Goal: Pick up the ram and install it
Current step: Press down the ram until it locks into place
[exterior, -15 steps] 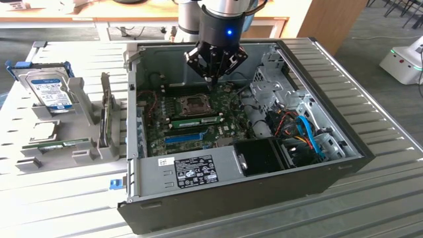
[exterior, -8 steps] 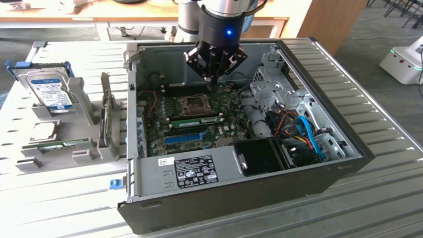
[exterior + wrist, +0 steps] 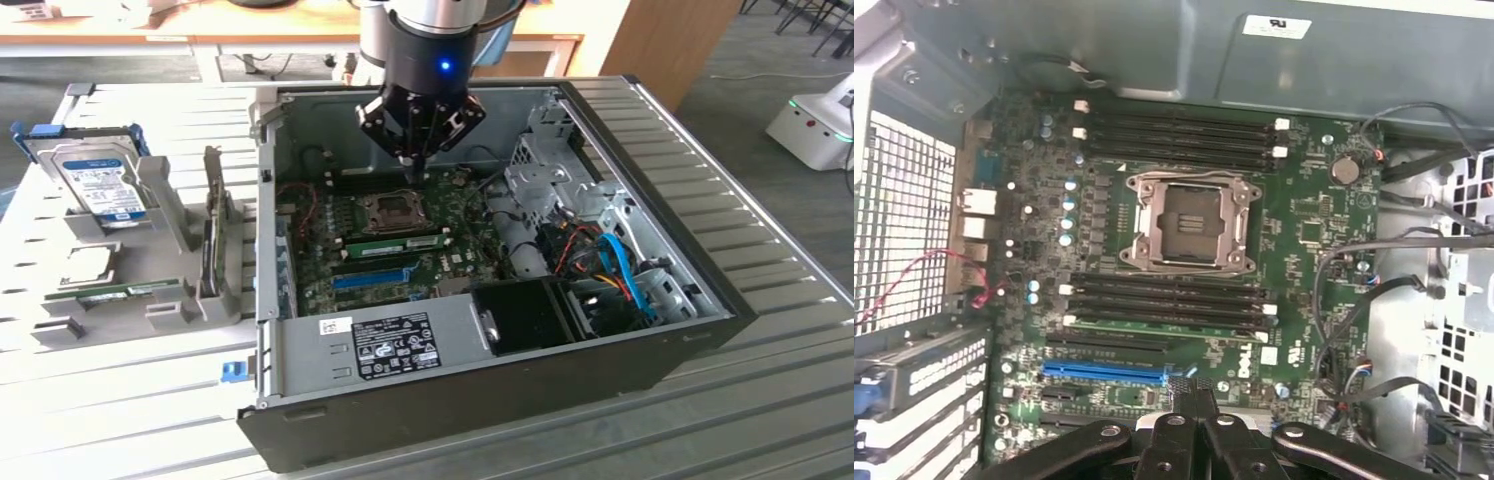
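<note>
1. The gripper (image 3: 415,160) hangs tip-down inside the open case (image 3: 507,400), above the board (image 3: 1314,230). Its fingers are pinched together with nothing between them.
2. A ram (image 3: 400,241) stands in a slot just beside the socket (image 3: 396,208). In the wrist view it is the green strip (image 3: 1164,326) between the socket (image 3: 1187,222) and the blue slot (image 3: 1104,369).
3. Another green stick (image 3: 127,291) lies on the rack outside the case, on the exterior view's left.
4. My guess is that the install is at or near its end, since the ram looks seated. I cannot tell whether the end clips have latched.
5. Any further press would call for a straight push down, square on the ram's top edge.
6. The arm comes down near vertical, wrist over the case's far side, with the gripper clear of the ram.
</note>
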Robot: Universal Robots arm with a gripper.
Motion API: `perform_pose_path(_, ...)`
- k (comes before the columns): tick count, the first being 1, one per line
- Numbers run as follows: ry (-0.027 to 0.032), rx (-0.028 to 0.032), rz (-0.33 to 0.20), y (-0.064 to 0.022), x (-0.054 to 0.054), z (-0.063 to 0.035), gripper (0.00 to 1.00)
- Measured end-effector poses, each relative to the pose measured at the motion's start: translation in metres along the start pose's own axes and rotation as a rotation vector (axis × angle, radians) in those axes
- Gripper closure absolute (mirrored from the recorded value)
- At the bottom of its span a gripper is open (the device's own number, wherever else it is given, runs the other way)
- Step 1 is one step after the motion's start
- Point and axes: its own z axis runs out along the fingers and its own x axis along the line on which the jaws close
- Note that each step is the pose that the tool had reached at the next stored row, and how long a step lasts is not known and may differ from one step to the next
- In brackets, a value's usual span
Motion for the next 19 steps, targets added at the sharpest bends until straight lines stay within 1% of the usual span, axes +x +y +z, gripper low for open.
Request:
perform_pose_path(6,0.0000,0.0000,0.003,0.0000,0.0009,0.0000,0.89)
perform_pose_path(11,-0.0009,0.0001,0.030,0.0000,0.0009,0.0003,0.89)
perform_pose_path(19,0.0000,0.0000,0.036,0.0000,0.0003,0.0004,0.89)
